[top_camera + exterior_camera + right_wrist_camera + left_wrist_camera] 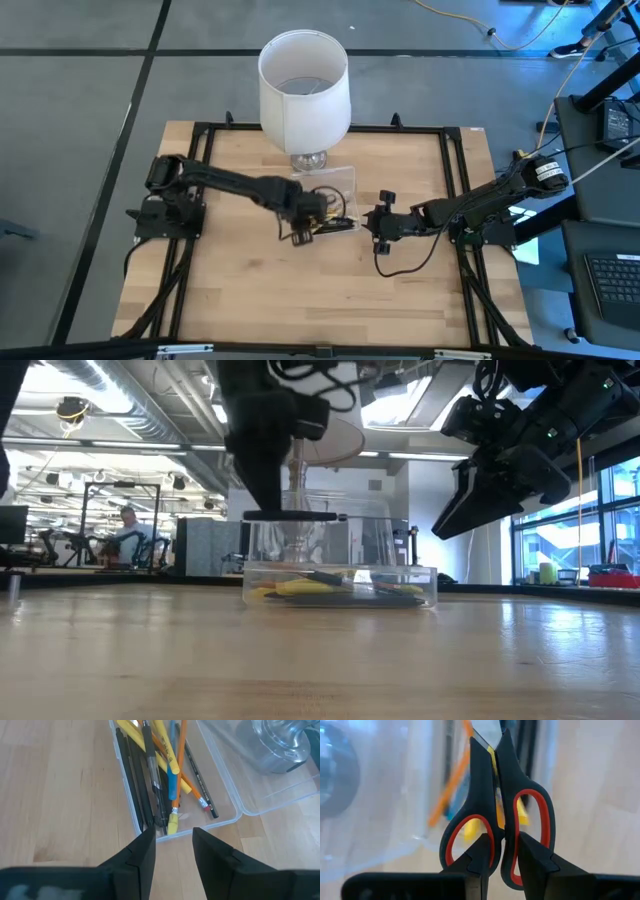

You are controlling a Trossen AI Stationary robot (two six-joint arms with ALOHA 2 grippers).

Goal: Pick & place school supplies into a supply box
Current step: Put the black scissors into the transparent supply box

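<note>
The left gripper (501,865) clamps black scissors (496,815) with red-lined loops, above the clear plastic box (220,795). Slim pencils (167,755) lie inside, just ahead of the right gripper (172,852), fingers apart.

The supply box (335,226) sits mid-table, pens and pencils (165,765) lying inside. The scissors (497,815) hang above it in the left gripper (305,215); the lamp (304,85) stands behind.
</note>
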